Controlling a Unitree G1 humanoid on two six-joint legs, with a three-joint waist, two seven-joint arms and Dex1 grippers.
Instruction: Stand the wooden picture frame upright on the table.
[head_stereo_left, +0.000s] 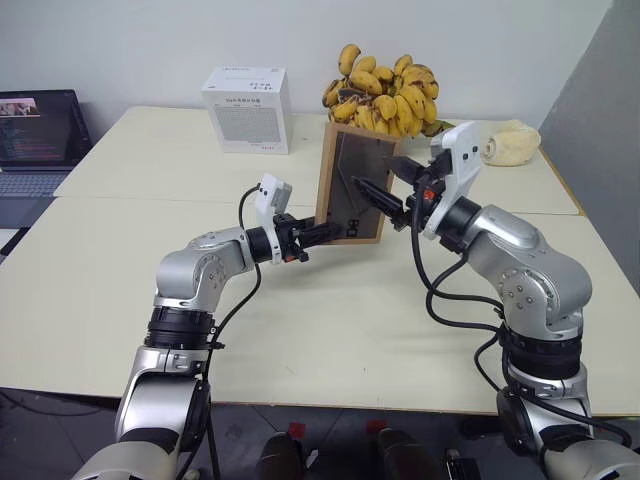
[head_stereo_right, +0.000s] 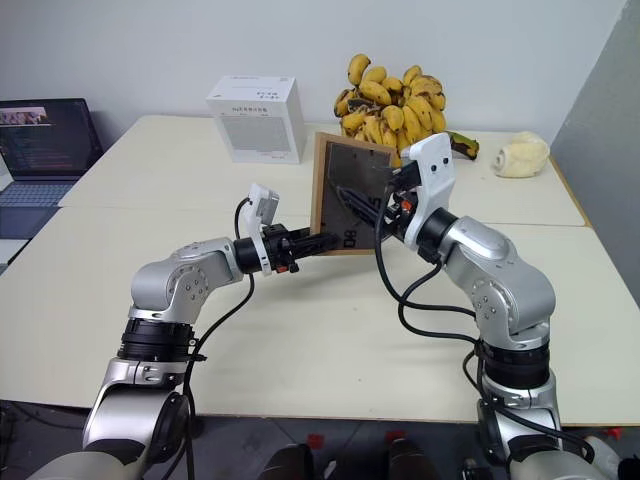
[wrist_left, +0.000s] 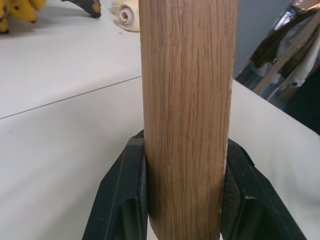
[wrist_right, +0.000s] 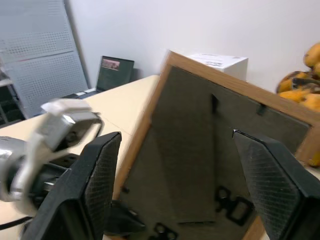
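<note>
1. Head views: the wooden picture frame is upright at the middle of the table, grey back facing the robot. The left gripper pinches its lower left edge; the right gripper is spread wide at its back, holding nothing. A white box and bananas sit at 12 o'clock.
2. Left wrist view: fingers clamp the wood edge.
3. Right wrist view: fingers flank the back panel.
4. Judgement: propping step; next, fold out the stand.
5. Cream table, white wall, a laptop at 9 o'clock.

Cream table with white box, banana bunch, pale roll, laptop.
</note>
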